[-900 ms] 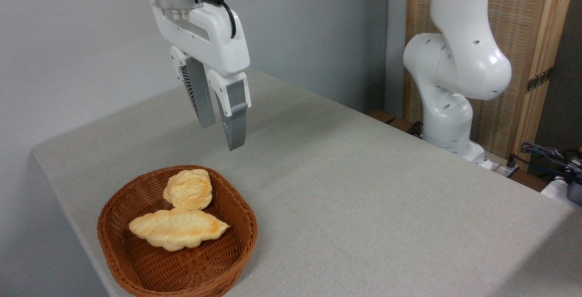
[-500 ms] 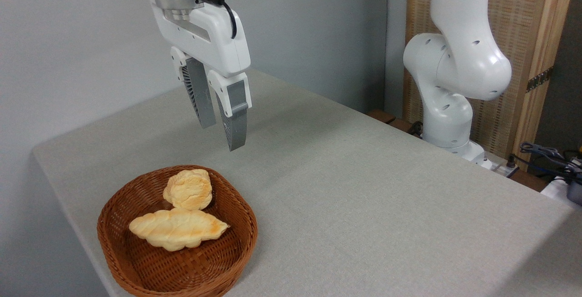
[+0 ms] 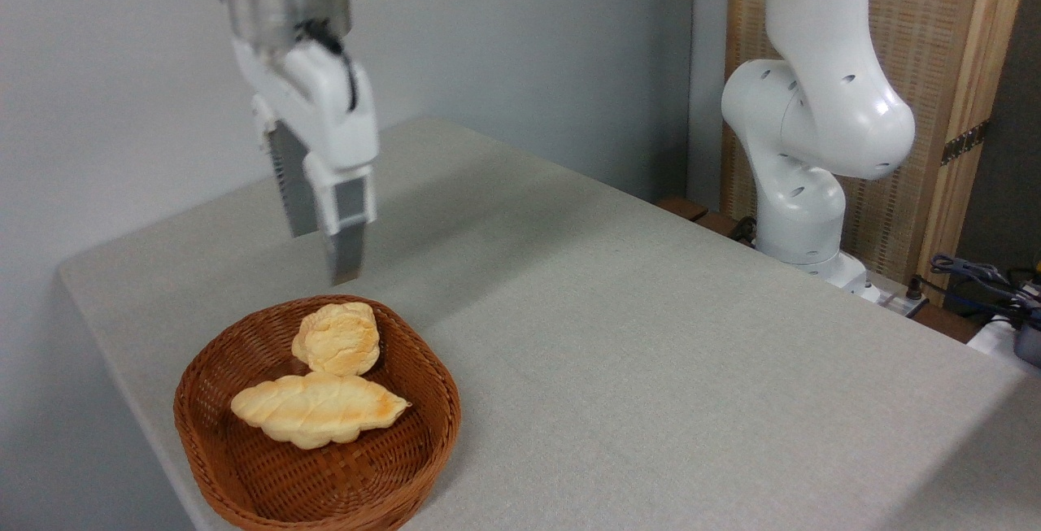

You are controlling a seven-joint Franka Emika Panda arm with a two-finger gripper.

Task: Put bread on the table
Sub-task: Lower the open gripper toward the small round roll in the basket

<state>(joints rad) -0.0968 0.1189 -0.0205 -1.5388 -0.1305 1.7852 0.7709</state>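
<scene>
**Above the basket: gripper over bread**

On the table (image 3: 651, 336), front left: one brown wicker basket (image 3: 244, 466). Contents: the bread (image 3: 337, 338), a roundish bun lying against the far wall, and one long braided loaf (image 3: 317, 409) in front of it, the two touching. Gripper (image 3: 325, 258): hangs in the air just over the basket's far rim, fingers pointing down, holding nothing; seen nearly edge-on and blurred, so the gap between the fingers cannot be judged. Arm base (image 3: 805, 181): white, at the table's far right edge.
</scene>
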